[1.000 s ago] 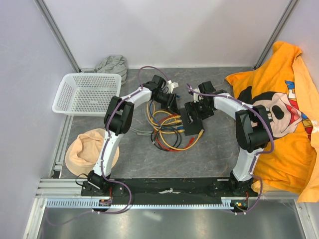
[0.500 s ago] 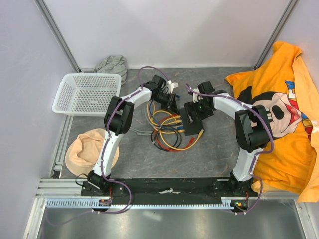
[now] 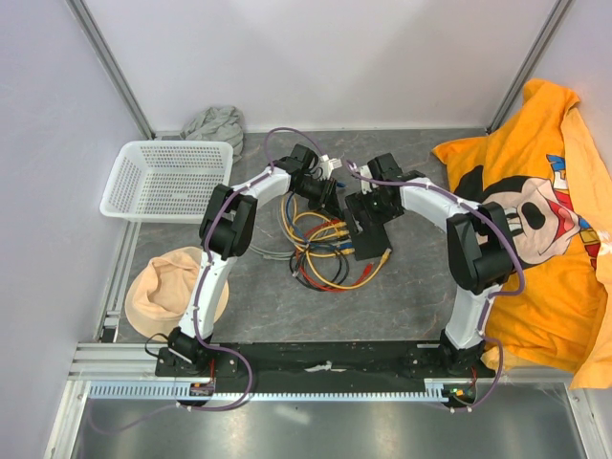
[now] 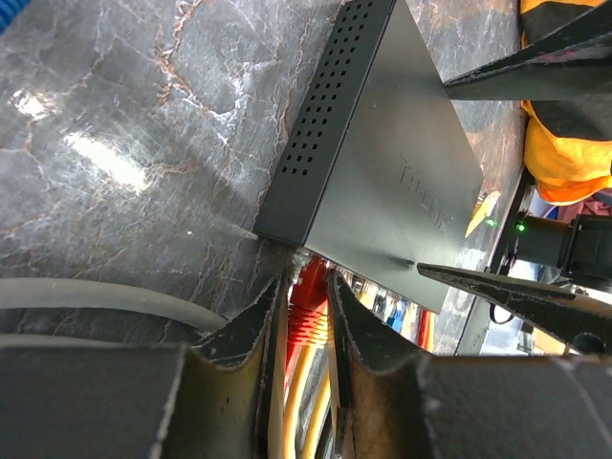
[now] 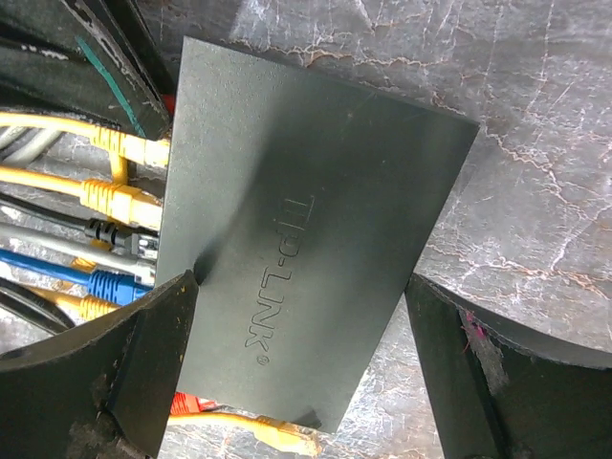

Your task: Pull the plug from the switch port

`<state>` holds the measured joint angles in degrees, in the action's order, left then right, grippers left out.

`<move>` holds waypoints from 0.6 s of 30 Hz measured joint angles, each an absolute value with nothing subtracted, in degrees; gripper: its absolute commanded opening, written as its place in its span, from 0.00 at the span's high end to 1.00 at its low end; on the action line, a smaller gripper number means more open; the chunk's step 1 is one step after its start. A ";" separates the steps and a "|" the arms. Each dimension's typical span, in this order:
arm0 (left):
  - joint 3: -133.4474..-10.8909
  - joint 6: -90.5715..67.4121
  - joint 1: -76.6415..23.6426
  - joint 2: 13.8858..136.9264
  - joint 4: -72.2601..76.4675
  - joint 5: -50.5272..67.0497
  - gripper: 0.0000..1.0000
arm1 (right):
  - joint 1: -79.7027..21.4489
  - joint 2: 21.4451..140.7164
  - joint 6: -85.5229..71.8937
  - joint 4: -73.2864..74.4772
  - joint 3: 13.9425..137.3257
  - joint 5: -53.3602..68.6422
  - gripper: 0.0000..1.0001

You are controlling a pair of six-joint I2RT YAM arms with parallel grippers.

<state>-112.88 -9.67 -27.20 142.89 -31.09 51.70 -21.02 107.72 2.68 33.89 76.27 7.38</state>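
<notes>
Now my left fingers [image 4: 266,325] clamp the red plug [image 4: 306,306], seated in the switch [image 4: 382,163] edge just ahead, its axis running back between them; my right fingers [image 5: 143,359] straddle the switch, spread wide.

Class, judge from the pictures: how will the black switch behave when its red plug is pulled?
Probably stiff: the switch is a flat hard box. Thin, so likely light, it may slide on the glossy table as the left pincer, shut on the red plug, pulls. Its other cables could tug it sideways.
</notes>
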 measured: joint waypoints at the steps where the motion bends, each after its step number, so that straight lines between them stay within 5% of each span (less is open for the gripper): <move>1: -112.88 -9.67 -27.14 142.89 -31.14 51.75 0.98 | -21.32 107.74 2.57 33.91 76.42 6.70 0.02; 14: -112.88 -9.67 -27.14 142.91 -31.18 51.81 0.98 | -23.77 107.96 1.76 34.35 76.97 1.91 0.02; 18: -112.88 -9.67 -27.14 142.91 -31.18 51.92 0.98 | -24.88 107.77 1.98 34.24 77.01 0.62 0.14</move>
